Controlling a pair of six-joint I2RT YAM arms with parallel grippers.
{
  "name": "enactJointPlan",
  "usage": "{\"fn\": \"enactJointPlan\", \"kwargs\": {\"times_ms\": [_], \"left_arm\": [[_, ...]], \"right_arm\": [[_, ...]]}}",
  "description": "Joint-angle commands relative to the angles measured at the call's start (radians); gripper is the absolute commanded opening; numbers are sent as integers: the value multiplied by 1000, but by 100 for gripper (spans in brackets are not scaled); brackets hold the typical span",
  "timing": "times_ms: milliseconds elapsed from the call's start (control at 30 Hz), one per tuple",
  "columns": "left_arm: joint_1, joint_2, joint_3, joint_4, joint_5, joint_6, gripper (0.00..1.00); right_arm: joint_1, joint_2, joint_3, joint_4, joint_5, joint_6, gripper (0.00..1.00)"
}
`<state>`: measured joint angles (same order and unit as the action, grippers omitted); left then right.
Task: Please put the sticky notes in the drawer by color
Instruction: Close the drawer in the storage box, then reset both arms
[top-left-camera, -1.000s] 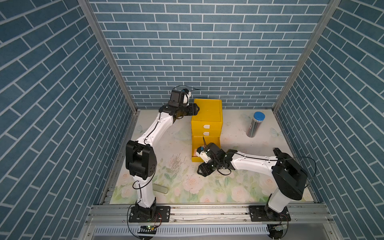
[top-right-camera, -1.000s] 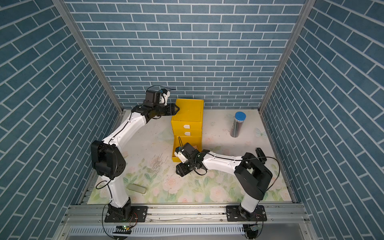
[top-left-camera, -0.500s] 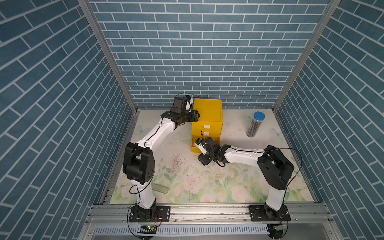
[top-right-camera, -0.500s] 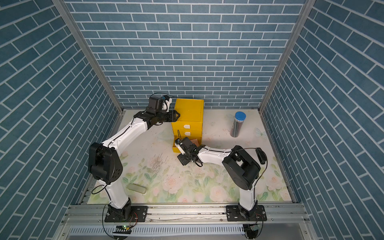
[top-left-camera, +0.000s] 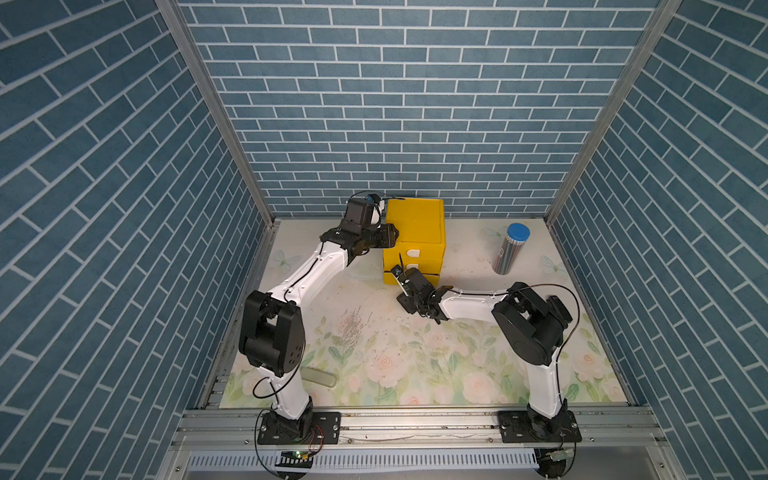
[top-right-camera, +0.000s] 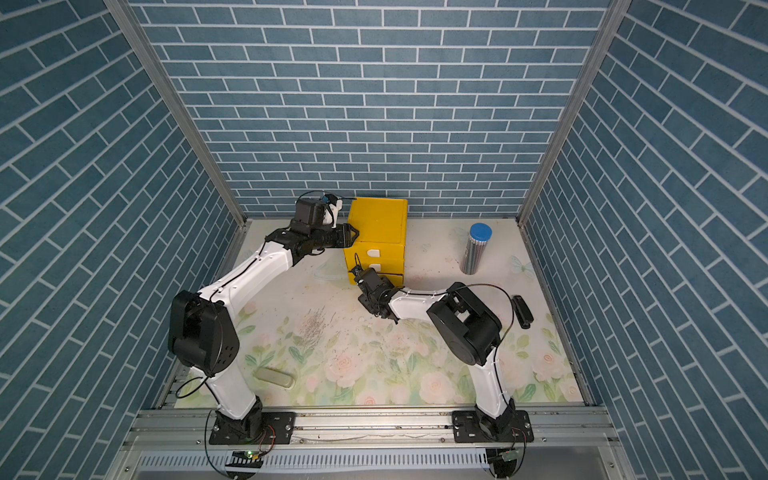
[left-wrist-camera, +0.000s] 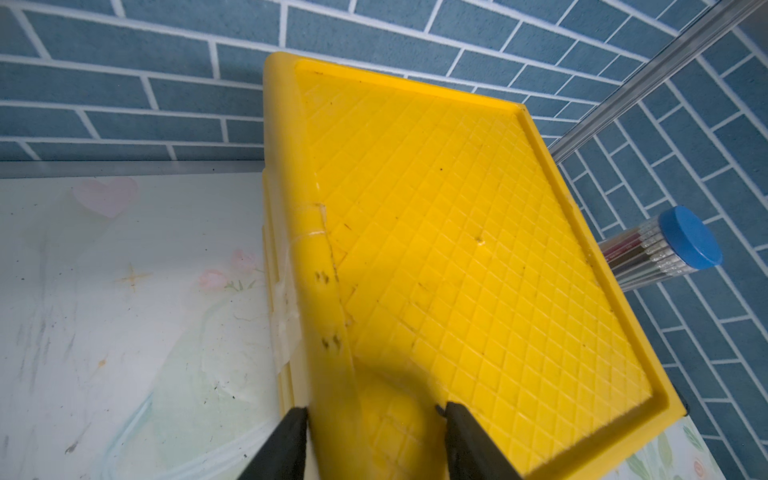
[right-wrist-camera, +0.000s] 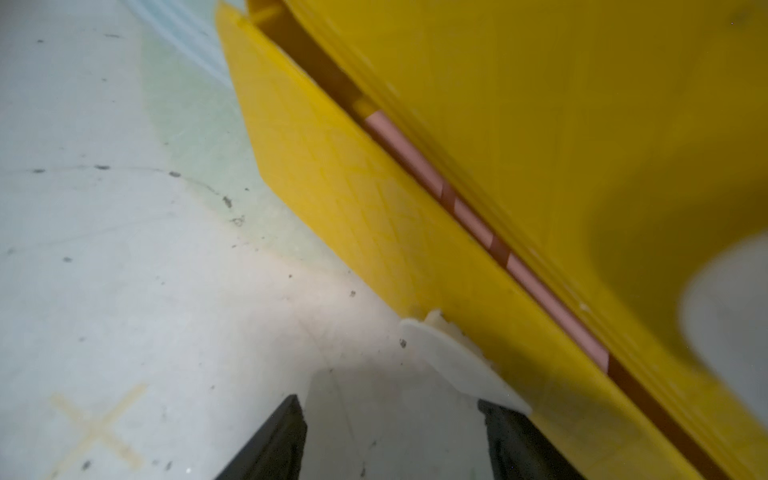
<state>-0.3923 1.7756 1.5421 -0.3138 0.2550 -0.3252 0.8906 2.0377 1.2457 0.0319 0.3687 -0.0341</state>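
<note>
Drawer unit (top-left-camera: 415, 224) stands at the desk's (top-left-camera: 469, 353) back edge, a little left of centre, drawer fronts facing the front edge. Left gripper (left-wrist-camera: 372, 411) straddles the unit's top rim near its left front corner. Jaws are parted over the plastic, one outside the wall, one on the diamond-patterned top; reads as bracing. Right gripper (right-wrist-camera: 390, 405) sits low at the bottom drawer (right-wrist-camera: 332, 199), jaws parted about halfway, bare desk between them, nothing held. The white tab handle (right-wrist-camera: 457, 365) lies against one fingertip. Bottom drawer is out by a crack; through the slit, a strip of salmon-pink sticky notes (right-wrist-camera: 419, 170) lies flat inside. No green or yellow notes in sight, none on the desk. Key relation: the drawer front lies just beyond the right gripper toward the back edge. Its long axis runs left–right across the fingers, tab pointing to the front edge. Right arm is nearer; closing likely wants a straight push backward, square to that axis.
</note>
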Motion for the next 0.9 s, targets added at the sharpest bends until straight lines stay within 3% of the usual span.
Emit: {"fn": "enactJointPlan", "kwargs": {"times_ms": [0, 267, 333, 400, 433, 567, 700, 867], "left_arm": [[-10, 0, -33, -102, -11, 14, 58], [-10, -61, 7, -106, -12, 3, 66], [-10, -95, 35, -100, -18, 6, 74], [-10, -163, 41, -67, -60, 6, 100], [-10, -203, 26, -37, -80, 7, 100], [-9, -399, -149, 134, -219, 59, 100], [6, -578, -432, 281, -432, 174, 100], [46, -740, -808, 519, -580, 244, 100]], "right_arm": [[21, 28, 53, 20, 95, -28, 73], [33, -123, 60, -44, 6, 34, 77], [45, -203, 18, -30, -59, 26, 78], [47, -315, -37, 3, -149, 31, 80], [47, -369, -68, 29, -190, 24, 82], [45, -613, -242, 180, -227, -78, 100], [-24, -806, -403, 280, -179, -148, 100], [-252, -916, -600, 357, -131, -165, 100]]}}
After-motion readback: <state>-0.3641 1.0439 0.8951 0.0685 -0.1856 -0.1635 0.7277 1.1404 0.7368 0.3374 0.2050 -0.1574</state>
